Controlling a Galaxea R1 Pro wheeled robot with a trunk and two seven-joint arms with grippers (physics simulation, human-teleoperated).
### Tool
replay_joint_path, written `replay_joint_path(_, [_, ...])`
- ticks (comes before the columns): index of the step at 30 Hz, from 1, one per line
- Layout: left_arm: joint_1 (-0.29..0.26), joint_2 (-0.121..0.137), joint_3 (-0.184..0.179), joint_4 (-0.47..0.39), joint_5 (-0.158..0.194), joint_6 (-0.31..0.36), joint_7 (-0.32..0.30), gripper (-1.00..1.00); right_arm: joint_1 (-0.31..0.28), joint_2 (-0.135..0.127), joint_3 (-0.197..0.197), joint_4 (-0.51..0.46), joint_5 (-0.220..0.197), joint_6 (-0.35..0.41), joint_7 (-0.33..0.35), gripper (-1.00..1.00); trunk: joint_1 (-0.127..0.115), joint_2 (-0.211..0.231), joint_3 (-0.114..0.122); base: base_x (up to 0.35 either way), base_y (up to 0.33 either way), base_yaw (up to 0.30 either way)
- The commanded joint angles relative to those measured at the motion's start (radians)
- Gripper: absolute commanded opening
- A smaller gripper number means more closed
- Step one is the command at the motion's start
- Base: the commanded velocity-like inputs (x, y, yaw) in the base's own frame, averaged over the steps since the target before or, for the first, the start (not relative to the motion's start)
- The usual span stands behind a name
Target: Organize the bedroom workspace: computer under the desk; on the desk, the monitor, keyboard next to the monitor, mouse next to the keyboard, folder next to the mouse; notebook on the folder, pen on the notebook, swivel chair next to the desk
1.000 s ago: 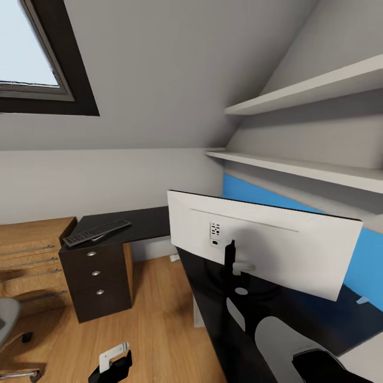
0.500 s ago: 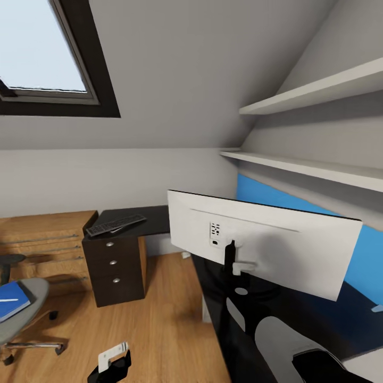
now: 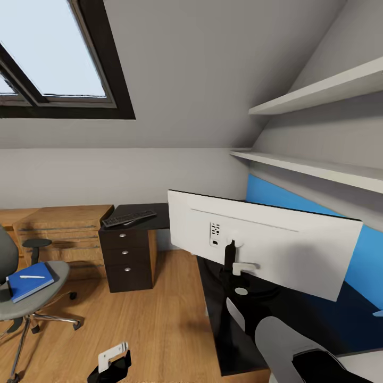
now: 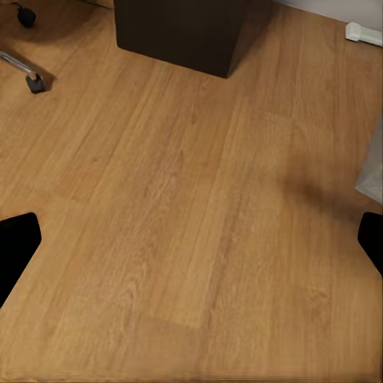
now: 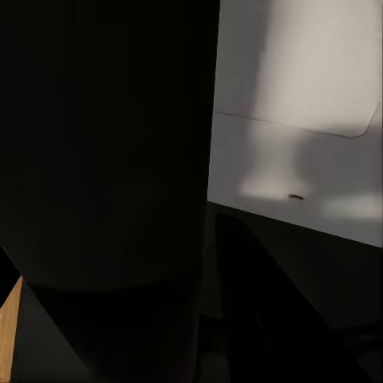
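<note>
With the view swung left since a second ago, the swivel chair (image 3: pixel 29 298) now shows left of the desk (image 3: pixel 135 213), carrying the folder (image 3: pixel 31 282) and pen (image 3: pixel 32 276). The keyboard (image 3: pixel 129 217) lies on the desk, left of the monitor (image 3: pixel 260 242). The left gripper (image 4: pixel 191 239) hangs spread wide over floor; the right holds the monitor. The folder looks next.

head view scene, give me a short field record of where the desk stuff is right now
monitor: upright in the right gripper, white back toward the camera
keyboard: on the far desk wing, above the drawers
folder: blue, on the swivel chair seat
pen: white, lying on the folder
left gripper: jaws apart over bare wooden floor, holding nothing
right gripper: holding the monitor
</note>
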Motion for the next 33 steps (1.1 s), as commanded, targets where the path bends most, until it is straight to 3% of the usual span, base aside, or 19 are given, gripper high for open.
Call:
replay_joint_path(1, [-0.001,0.0,-0.002,0.0,0.005,-0.004,0.003,1.0,-0.001,-0.001,0.012,0.001,-0.01,-0.005,-0.009,-1.0,0.0,-0.001,-0.001,-0.048,-0.303,0.175])
replay_joint_path(10, [-0.001,0.0,-0.002,0.0,0.005,-0.004,0.003,1.0,-0.001,-0.001,0.012,0.001,-0.01,-0.005,-0.009,-1.0,0.0,-0.001,-0.001,-0.01,-0.261,0.169])
replay_joint_path(24, [-0.001,0.008,-0.002,0.0,0.006,-0.004,0.003,1.0,-0.001,-0.001,0.012,0.001,-0.01,-0.004,-0.007,-1.0,0.0,-0.001,-0.001,0.0,-0.03,0.167])
replay_joint_path(33, [-0.001,0.009,-0.002,0.0,0.006,-0.004,0.003,1.0,-0.001,-0.002,0.012,0.001,-0.01,-0.005,-0.007,-1.0,0.0,-0.001,-0.001,0.0,-0.271,0.097])
